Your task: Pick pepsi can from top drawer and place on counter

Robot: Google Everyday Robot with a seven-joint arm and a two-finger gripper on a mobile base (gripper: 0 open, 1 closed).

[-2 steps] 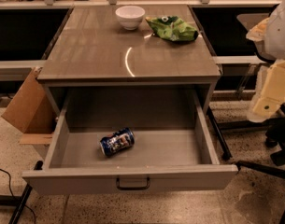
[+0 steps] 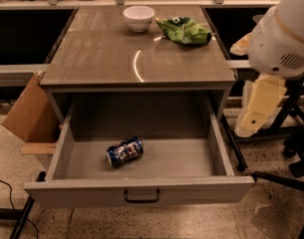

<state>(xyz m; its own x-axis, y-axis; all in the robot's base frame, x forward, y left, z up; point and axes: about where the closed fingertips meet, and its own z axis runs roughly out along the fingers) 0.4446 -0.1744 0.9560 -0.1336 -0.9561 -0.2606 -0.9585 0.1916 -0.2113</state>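
The pepsi can (image 2: 124,151), dark blue with white and red markings, lies on its side on the floor of the open top drawer (image 2: 141,189), left of the middle. The drawer is pulled fully out, with its dark bar handle (image 2: 141,197) on the front panel. The counter (image 2: 136,54) is the glossy grey-brown top above it. My arm's white body (image 2: 286,34) fills the upper right. My gripper (image 2: 250,124) is the cream-coloured part hanging below it, right of the drawer's right wall and outside the drawer, well away from the can.
A white bowl (image 2: 139,17) and a green chip bag (image 2: 184,30) sit at the back of the counter. A cardboard box (image 2: 29,111) leans left of the cabinet. Black stand legs (image 2: 271,178) and a cable (image 2: 7,193) lie on the floor.
My arm has come further into view at the upper right and the cream gripper has shifted left toward the drawer. The can and drawer have not moved.
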